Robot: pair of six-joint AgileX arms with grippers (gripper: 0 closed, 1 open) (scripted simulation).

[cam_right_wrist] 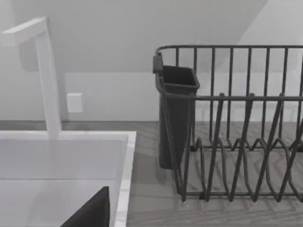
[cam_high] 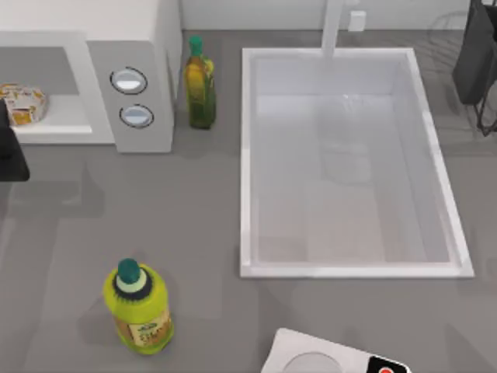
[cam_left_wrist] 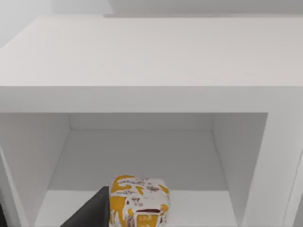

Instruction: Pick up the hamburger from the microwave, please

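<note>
Left wrist view: hamburger [cam_left_wrist: 139, 200] sits inside the microwave [cam_left_wrist: 142, 61] cavity, my left gripper's grip state indeterminate. Approach phase, I judge; next, advance and close squarely.

Left arm's tool [cam_high: 9, 148] sits at the table's far left edge — right arm parked far right.
</note>
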